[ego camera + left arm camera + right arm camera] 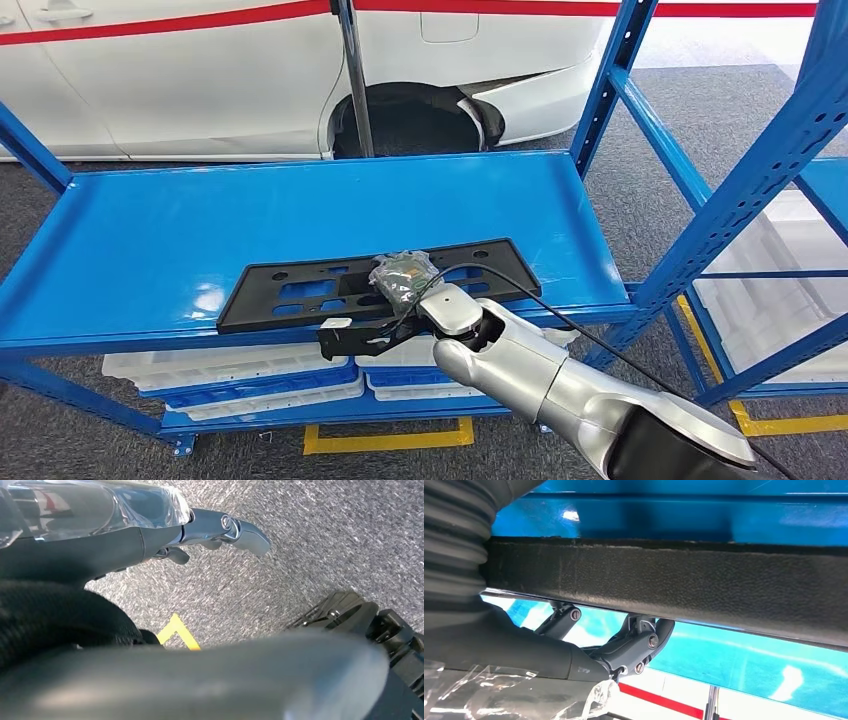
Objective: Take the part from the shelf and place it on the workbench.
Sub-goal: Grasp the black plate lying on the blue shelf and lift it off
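A flat black plastic part point(300, 285) with several cut-outs lies near the front edge of the blue shelf board point(200, 220). My right hand point(405, 285), wrapped in clear film, grips the part at the middle of its front edge. In the right wrist view, the dark fingers point(639, 640) curl against one face of the part's textured edge point(674, 585). My left hand point(210, 527) hangs over grey carpet with its fingers stretched out and nothing in them.
A white car point(200, 90) stands behind the shelf. White trays point(230, 375) fill the lower level. Blue uprights point(750, 180) and a second rack with white trays point(780, 270) stand to the right. Yellow tape point(390, 438) marks the floor.
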Available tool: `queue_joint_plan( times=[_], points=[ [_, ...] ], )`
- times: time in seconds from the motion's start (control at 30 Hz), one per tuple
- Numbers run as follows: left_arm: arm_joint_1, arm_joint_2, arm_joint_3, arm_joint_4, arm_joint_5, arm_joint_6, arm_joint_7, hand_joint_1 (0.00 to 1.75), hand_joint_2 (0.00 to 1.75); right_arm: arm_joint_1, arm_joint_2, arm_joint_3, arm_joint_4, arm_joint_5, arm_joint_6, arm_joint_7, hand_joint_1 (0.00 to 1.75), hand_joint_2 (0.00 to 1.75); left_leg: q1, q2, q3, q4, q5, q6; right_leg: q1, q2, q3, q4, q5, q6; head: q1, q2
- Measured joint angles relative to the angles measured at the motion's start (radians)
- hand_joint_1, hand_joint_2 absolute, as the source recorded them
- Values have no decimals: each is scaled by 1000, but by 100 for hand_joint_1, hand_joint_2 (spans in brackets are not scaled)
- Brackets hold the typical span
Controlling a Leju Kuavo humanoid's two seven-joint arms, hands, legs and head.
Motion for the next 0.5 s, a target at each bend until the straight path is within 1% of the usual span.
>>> queue_joint_plan(
  times=[0.3, 0.43, 0.5],
  points=[
    [3, -1, -1, 0, -11, 18, -3, 0, 0, 1, 0, 0, -1, 4, -33, 4, 175, 175, 0, 0, 0, 0, 0, 0, 0, 0, 0, 0, 0, 0, 0, 0],
    [2, -2, -2, 0, -12, 23, -3, 0, 175, 2, 0, 0, -1, 9, -44, 4, 175, 175, 0, 0, 0, 0, 0, 0, 0, 0, 0, 0, 0, 0, 0, 0],
    [1, -2, -2, 0, -13, 27, -3, 0, 175, 3, 0, 0, -1, 13, -49, 4, 175, 175, 0, 0, 0, 0, 0, 0, 0, 0, 0, 0, 0, 0, 0, 0]
  ],
)
